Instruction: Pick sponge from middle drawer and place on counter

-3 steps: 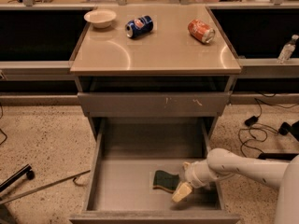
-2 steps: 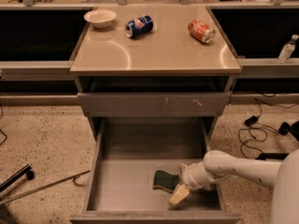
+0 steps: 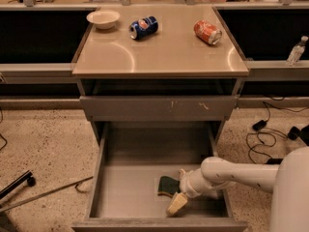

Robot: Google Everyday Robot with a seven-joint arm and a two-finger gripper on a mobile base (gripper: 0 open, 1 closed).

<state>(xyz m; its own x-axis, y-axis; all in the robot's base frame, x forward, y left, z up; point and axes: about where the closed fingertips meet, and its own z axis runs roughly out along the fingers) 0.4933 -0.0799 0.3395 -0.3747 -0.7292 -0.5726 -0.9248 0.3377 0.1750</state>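
The middle drawer (image 3: 120, 187) is pulled out, a grey metal box with a flat floor. The sponge (image 3: 167, 185) lies on the drawer floor right of centre, its dark green face up. My gripper (image 3: 177, 191) reaches in from the right on a white arm. It sits at the sponge's right edge, one pale finger (image 3: 176, 203) pointing down in front of the sponge. The counter (image 3: 159, 47) is the tan glossy top of the cabinet above.
On the counter lie a white bowl (image 3: 103, 18), a blue can (image 3: 143, 27) and a red can (image 3: 207, 32), both on their sides. Cables (image 3: 265, 129) lie on the speckled floor to the right. A dark bar (image 3: 17, 185) lies at lower left.
The gripper has moved a little to the left, closer over the sponge. The sponge has not moved.
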